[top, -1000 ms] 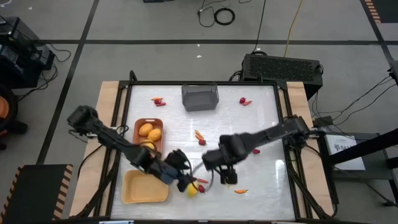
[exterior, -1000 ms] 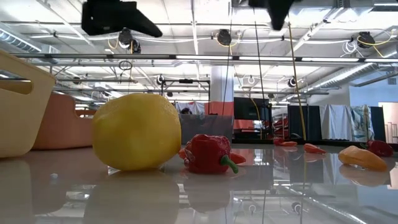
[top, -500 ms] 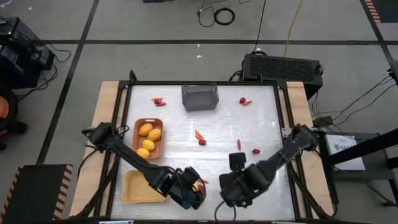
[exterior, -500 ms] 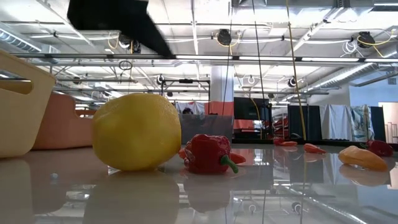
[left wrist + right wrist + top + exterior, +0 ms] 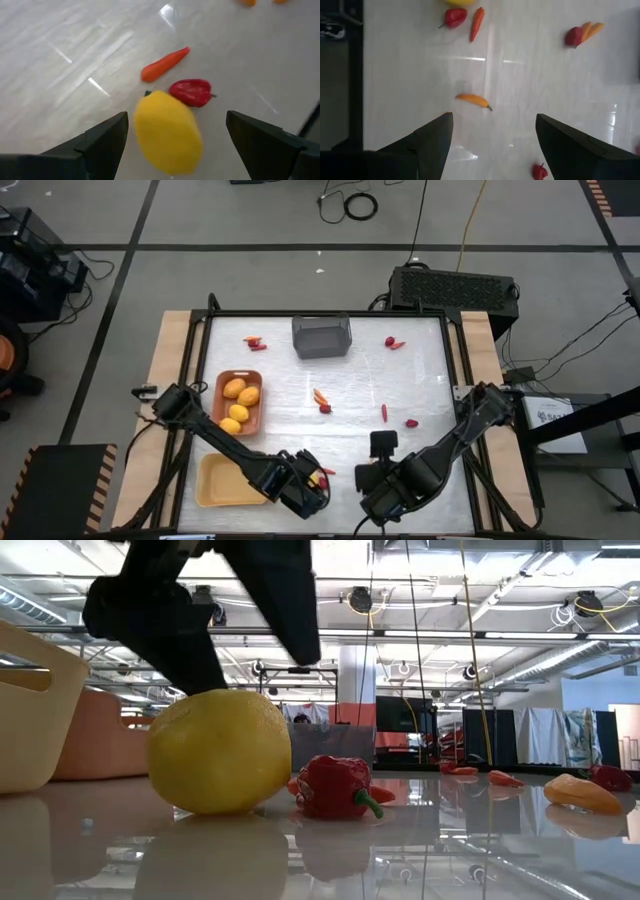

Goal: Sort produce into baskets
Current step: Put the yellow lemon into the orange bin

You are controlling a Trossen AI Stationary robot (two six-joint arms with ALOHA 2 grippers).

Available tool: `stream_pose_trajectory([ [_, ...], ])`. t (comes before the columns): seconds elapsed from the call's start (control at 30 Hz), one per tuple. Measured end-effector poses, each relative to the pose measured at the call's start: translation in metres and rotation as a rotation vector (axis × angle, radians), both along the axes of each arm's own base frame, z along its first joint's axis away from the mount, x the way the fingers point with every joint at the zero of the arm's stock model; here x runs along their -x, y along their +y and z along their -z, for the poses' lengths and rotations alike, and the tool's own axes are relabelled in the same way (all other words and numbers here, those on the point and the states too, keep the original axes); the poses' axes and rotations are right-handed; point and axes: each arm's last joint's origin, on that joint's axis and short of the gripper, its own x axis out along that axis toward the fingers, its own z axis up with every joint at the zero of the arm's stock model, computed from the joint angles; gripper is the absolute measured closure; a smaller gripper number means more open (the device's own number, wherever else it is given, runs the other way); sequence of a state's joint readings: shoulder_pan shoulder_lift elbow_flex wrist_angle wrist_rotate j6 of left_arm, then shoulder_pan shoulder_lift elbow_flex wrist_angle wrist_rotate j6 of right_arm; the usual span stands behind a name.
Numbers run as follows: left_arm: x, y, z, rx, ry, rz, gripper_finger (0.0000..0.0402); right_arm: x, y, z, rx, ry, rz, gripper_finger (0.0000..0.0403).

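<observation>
both arms dropped toward the front edge; left gripper (image 5: 172,145) spread wide over lemon (image 5: 167,132) beside yellow tray (image 5: 232,482), right gripper (image 5: 492,145) released, empty. four fruits in orange tray (image 5: 239,401), most produce unsorted.

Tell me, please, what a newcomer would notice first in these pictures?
Probably the big yellow lemon at the table's near edge, with the left claw open above it and a small red pepper beside it. Next, the orange-brown tray holding yellow-orange fruits on the table's left.
</observation>
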State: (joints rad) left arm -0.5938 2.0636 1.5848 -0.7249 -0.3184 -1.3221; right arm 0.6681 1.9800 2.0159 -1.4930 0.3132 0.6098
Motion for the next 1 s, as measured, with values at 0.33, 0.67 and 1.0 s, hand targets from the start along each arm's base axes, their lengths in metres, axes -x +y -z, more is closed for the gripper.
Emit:
stream_pose_trajectory([
  [0.33, -0.002, -0.003, 0.019, -0.028, 0.053, 0.059, 0.0062, -0.011, -0.011, 0.000, 0.025, -0.033, 0.006, 0.0126],
  [0.67, -0.002, -0.004, 0.025, -0.056, 0.080, 0.115, 0.0062, -0.018, -0.020, -0.001, 0.031, -0.033, -0.002, 0.0126],
  [1.0, -0.001, -0.003, 0.027, -0.063, 0.111, 0.163, 0.0092, -0.020, -0.022, -0.001, 0.063, -0.062, 0.013, 0.0126],
])
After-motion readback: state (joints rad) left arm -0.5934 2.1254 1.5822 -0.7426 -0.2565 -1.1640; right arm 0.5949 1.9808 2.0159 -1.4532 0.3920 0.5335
